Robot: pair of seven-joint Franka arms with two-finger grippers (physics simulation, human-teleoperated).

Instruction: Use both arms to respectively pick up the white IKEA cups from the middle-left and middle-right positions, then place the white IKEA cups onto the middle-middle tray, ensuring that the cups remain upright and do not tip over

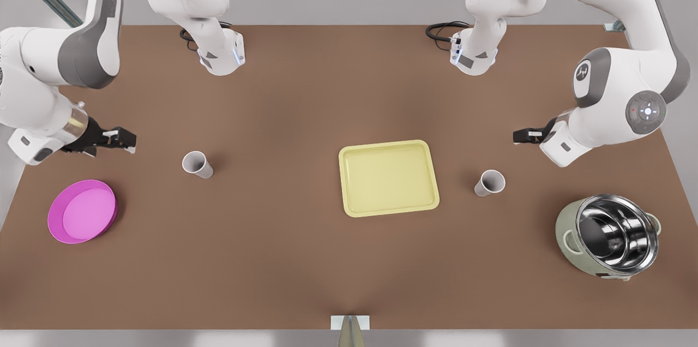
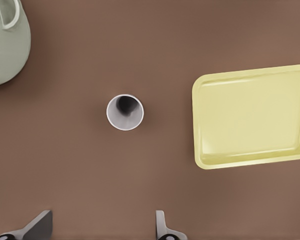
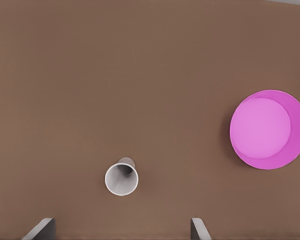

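**Fingertips spread above both cups – approach step, no grasp yet**

Left gripper (image 2: 101,227): its fingers (image 2: 40,225) stand wide apart with nothing between them. It hovers beside the pot-side cup (image 2: 125,112), which stands upright on the table, apart from both fingers. In the front view this gripper (image 1: 523,135) is half hidden behind its own arm, so we judge its height only roughly; it seems well above the cup (image 1: 489,182).

Right gripper (image 3: 121,229): also released and empty, with the bowl-side cup (image 3: 122,179) upright just ahead of the gap. In the front view it (image 1: 122,139) sits off to the side of that cup (image 1: 197,164).

Outward: the tray (image 1: 388,145) lies bare between the two cups; the magenta bowl (image 1: 82,210) and green pot (image 1: 605,238) are farther out.

Step in hand: pre-grasp alignment. The next move calls for centring each cup between the fingers, descending straight, then closing gently so the tapered walls do not tip.
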